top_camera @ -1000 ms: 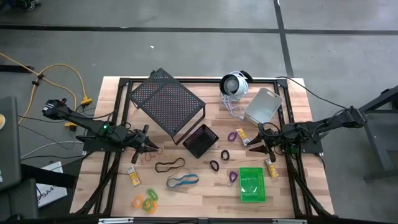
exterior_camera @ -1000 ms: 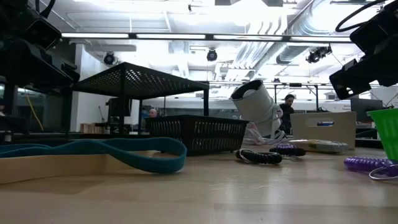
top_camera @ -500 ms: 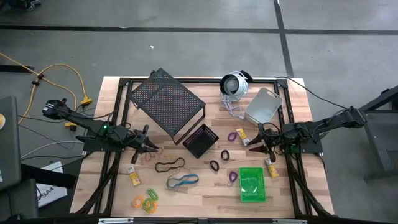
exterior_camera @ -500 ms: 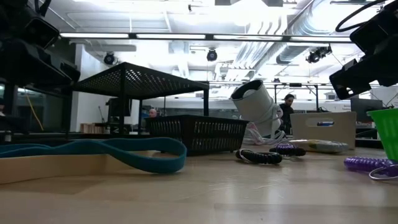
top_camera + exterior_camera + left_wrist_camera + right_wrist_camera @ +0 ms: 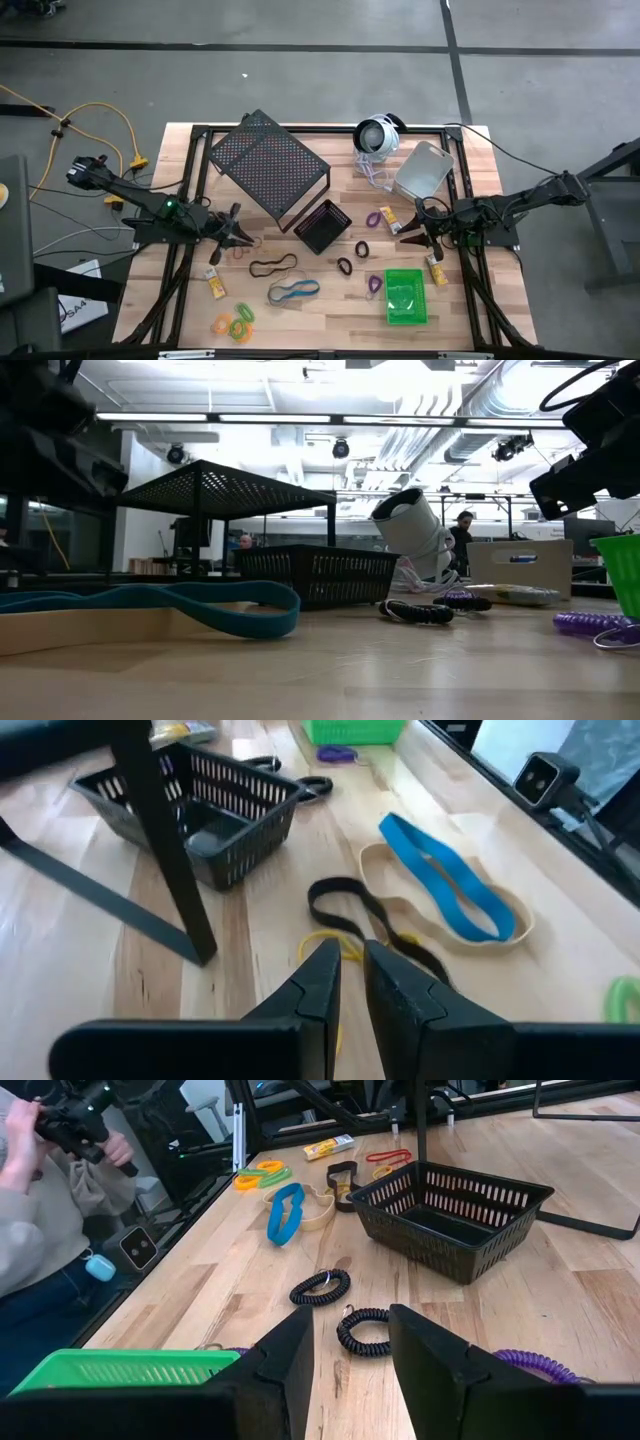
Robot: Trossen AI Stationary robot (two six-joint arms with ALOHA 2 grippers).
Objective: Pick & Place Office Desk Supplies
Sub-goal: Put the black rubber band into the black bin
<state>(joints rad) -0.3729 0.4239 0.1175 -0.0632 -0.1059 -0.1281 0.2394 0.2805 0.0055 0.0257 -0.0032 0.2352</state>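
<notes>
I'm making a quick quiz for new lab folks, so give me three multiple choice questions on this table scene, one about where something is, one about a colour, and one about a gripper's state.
1. Where is the black mesh bin?
A. Beside the large black mesh rack, near the table's middle
B. Inside the green bin
C. On the floor

2. What colour is the flat band lying on the tan loop?
A. Red
B. Blue
C. White

3. How does the left gripper stand?
A. Shut on the black bin
B. Spread wide
C. Nearly shut, holding nothing

Answers:
1. A, the high view shows the bin just off the rack's corner.
2. B, the left wrist view shows a blue band over the tan one.
3. C, the left wrist view shows only a thin gap between its fingers, with nothing in it.
</notes>
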